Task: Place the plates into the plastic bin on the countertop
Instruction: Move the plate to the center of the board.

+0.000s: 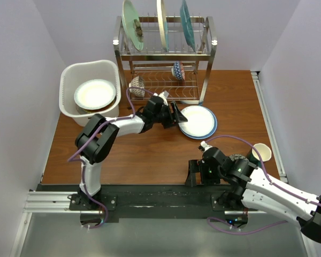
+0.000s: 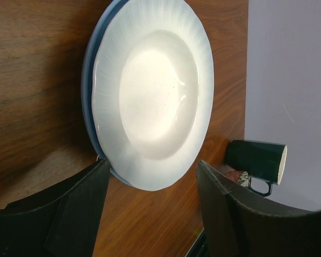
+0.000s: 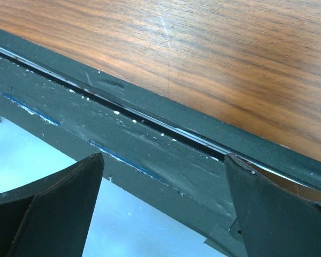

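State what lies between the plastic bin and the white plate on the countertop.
Top view: the left gripper and its arm lie between the plastic bin and the white plate.

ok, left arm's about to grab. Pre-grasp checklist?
1. Left end effector open: ok, jaws apart.
2. Lined up on the white plate: ok, its near rim sits between the fingers.
3. Will pick one plate only: cannot tell; it lies on the blue plate, rims close together.
4. Plastic bin ready: ok, the top plate inside lies flat.
5. Right end effector out of the way: ok, open, at the near table edge.
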Available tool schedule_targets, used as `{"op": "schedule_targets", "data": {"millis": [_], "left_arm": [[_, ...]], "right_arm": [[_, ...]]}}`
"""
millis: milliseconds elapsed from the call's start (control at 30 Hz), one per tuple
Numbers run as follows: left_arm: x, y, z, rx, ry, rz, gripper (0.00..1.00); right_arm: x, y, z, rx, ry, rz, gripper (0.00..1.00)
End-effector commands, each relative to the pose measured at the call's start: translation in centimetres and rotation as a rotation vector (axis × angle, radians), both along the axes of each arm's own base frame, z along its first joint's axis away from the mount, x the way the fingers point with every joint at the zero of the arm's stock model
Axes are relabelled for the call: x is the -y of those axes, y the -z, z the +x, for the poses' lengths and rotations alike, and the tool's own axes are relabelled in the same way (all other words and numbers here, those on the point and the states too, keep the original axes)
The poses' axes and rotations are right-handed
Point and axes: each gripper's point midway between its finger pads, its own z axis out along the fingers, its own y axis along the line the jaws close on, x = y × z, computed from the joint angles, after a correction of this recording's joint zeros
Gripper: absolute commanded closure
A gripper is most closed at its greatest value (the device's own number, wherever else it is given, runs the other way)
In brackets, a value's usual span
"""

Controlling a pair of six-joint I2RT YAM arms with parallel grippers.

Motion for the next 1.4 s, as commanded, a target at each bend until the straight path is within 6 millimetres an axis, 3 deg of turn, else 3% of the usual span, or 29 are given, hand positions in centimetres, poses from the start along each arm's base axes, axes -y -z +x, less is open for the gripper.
{"op": "schedule_targets", "data": {"millis": [0,167,267,433,567,667,967,1200,1367], "left_arm": [[1.1,-0.8,1.1,0.041,0.016,-0.016,0.31],[1.5,-0.4,1.4,0.032,0.014,-0.029,0.31],[1.7,0.3,1.5,0.024,0.025,-0.022,0.37],[1.9,0.8,1.7,0.025,0.026,-0.033,0.58],[2.2,0.9,1.7,0.024,0.036,-0.041,0.86],[2.1,1.3,1.5,0.016,0.038,-0.033,1.00],[-0.8,0.6,0.6,0.034,-0.001,0.012,1.00],[-4.0,-1.8,-0.6,0.069,-0.034,0.011,1.00],[-6.2,-1.6,-2.1,0.063,-0.051,0.035,1.00]], "right_arm": [[-0.1,-0.7,0.6,0.031,0.005,-0.001,0.01],[-0.2,-0.5,0.6,0.028,0.004,0.000,0.01],[-0.2,-0.6,0.7,0.030,-0.001,-0.005,0.01],[-0.2,-0.7,0.9,0.035,0.000,-0.013,0.01],[-0.2,-0.7,0.8,0.033,-0.002,-0.015,0.01],[-0.2,-0.7,0.9,0.035,-0.003,-0.016,0.01],[-0.6,-1.3,1.4,0.053,-0.013,-0.022,0.01],[-1.1,-1.6,1.8,0.058,-0.022,-0.020,0.01],[-1.2,-1.6,1.9,0.061,-0.024,-0.016,0.01]]}}
